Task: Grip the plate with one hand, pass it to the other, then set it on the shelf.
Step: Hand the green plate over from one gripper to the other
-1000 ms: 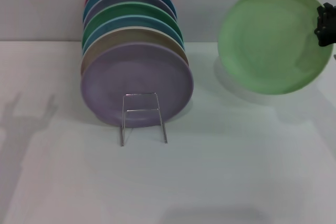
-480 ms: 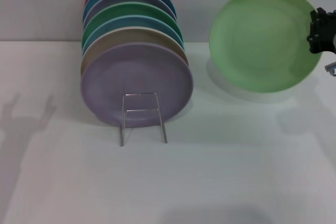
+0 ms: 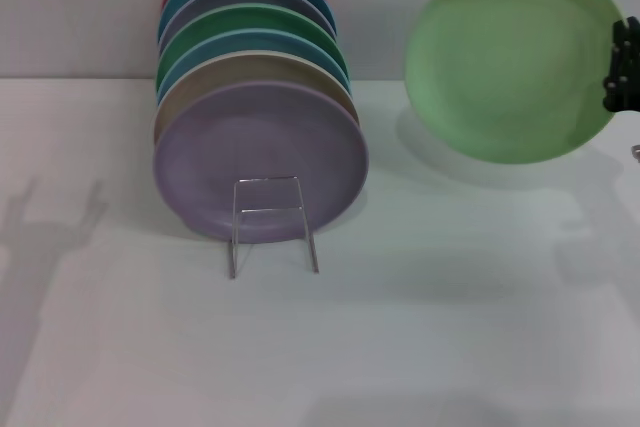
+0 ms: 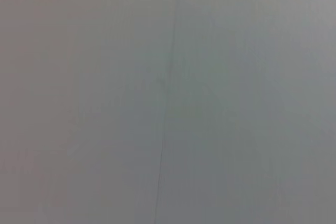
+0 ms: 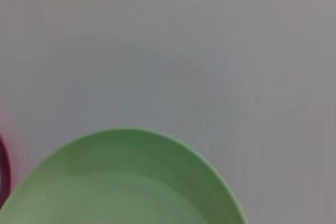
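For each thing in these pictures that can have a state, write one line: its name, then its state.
Light green plate: lifted off the table, face toward the head camera, gripped at its right edge.
Right gripper: shut on the light green plate's edge.
Left gripper: not in view.
Wire rack: upright on the table, front loop showing.
Lilac plate: standing on edge, frontmost in the rack.
Other plates: standing on edge in a row behind it.
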You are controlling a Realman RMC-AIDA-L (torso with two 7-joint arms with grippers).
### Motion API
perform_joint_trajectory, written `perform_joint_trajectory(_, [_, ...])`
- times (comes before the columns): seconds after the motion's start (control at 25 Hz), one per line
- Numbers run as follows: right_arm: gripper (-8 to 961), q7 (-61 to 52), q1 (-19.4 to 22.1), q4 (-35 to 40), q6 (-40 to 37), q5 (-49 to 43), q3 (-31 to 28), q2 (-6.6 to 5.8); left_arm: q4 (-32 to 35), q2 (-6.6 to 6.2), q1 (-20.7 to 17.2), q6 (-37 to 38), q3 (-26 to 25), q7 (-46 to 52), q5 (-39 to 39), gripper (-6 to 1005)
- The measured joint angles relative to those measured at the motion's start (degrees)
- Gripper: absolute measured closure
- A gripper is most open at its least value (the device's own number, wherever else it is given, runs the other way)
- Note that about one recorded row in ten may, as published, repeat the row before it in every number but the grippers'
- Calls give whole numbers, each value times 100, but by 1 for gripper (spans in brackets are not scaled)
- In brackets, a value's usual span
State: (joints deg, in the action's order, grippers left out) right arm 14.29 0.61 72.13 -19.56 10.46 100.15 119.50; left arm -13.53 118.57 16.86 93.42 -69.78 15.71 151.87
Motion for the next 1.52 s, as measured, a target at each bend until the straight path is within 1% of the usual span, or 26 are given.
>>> perform_joint_trajectory(0.28, [933,-771,-9,-1058,-1698,0,21,-9,9,0,25,-18,0,-34,0,154])
perform_joint_trajectory(0.52, [934,-1631,-132,-2304,-3447,-1,0,-20,-18,16,-53,-11,32,-1,1,154])
perform_joint_trajectory(0.68, [934,-2241,-419,-3523,-4794,-1,-34,-36,-100,25,-189,26,144,11,27,154])
perform_joint_trajectory(0.76, [934,-2492,-600,-4095,-5376,1,-47,-36,-138,29,-263,67,287,13,26,154])
perform_joint_trajectory(0.84, [934,-2653,-764,-4576,-5795,19,-51,-36,-142,33,-296,119,399,14,18,154])
perform_joint_trajectory(0.96, [933,-2798,-933,-5057,-6214,25,-3,-36,-143,34,-372,257,579,20,18,154])
perform_joint_trajectory(1.08, [932,-2968,-999,-5306,-6450,-2,141,-34,-148,29,-478,381,739,23,26,154])
perform_joint_trajectory(1.28, [932,-3012,-1019,-5445,-6573,-10,516,-20,-199,13,-678,469,1077,6,36,154])
perform_joint_trajectory(1.44, [932,-3083,-1020,-5476,-6580,-12,881,0,-203,36,-738,470,1306,-17,33,154])
perform_joint_trajectory(1.52, [932,-3079,-1023,-5501,-6583,-13,1069,9,-203,48,-757,467,1511,-61,17,154])
